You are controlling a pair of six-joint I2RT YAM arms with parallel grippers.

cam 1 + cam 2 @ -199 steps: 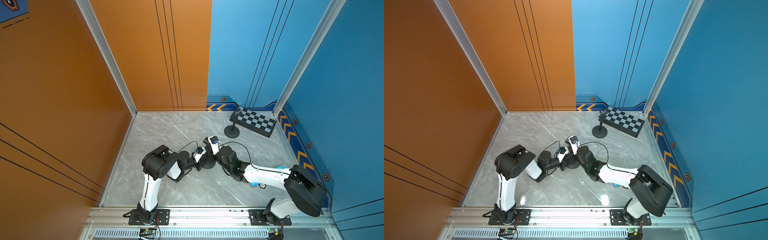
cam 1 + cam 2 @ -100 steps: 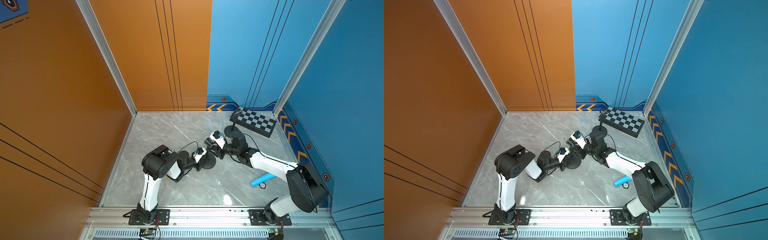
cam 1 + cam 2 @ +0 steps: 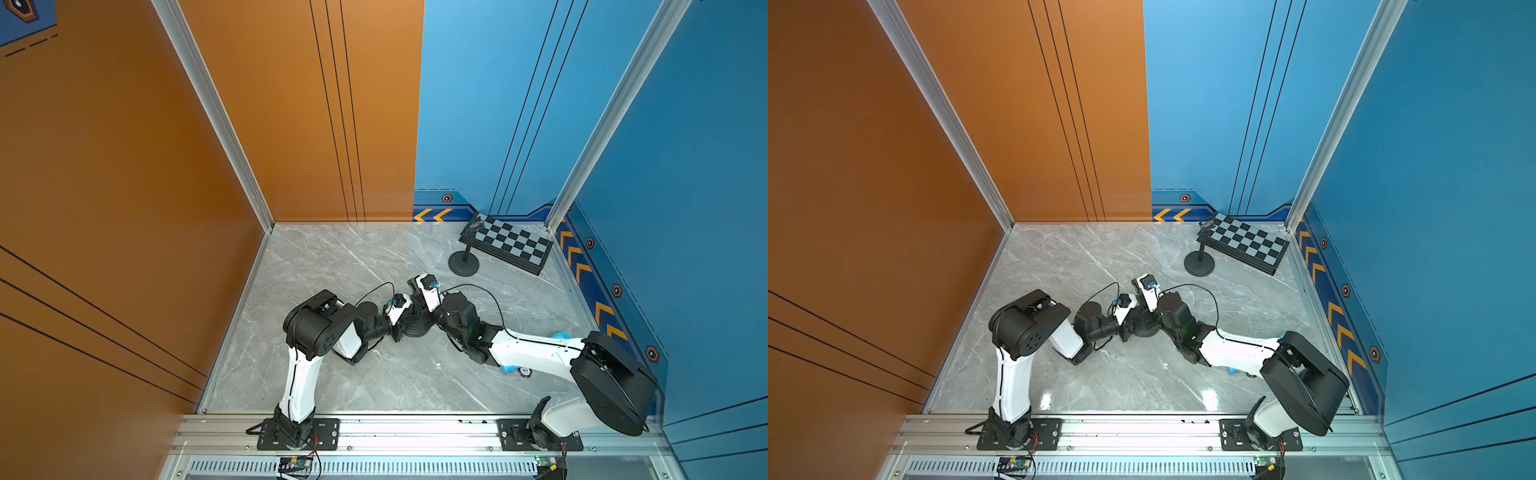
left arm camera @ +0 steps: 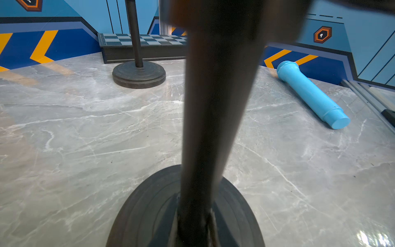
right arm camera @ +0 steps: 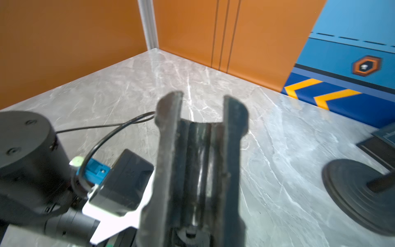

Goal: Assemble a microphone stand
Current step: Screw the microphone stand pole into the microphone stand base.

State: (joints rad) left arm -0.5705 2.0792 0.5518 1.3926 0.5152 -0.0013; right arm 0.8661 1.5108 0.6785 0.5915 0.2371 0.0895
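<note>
- The stand pole (image 4: 213, 107) — upright on its round base (image 4: 149, 213), mid-tabletop — is clamped by the left fingers (image 3: 402, 329), and the clip at its top by the right fingers (image 5: 168, 139).
- The blue microphone (image 4: 310, 94) is seen lying by the right edge — nearer the right arm.

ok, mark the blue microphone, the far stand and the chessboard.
blue microphone (image 4: 310, 94): left wrist view, mid barrel.
far stand (image 3: 462, 269): in a top view, round base.
chessboard (image 3: 1246, 241): in a top view, chequered face.
</note>
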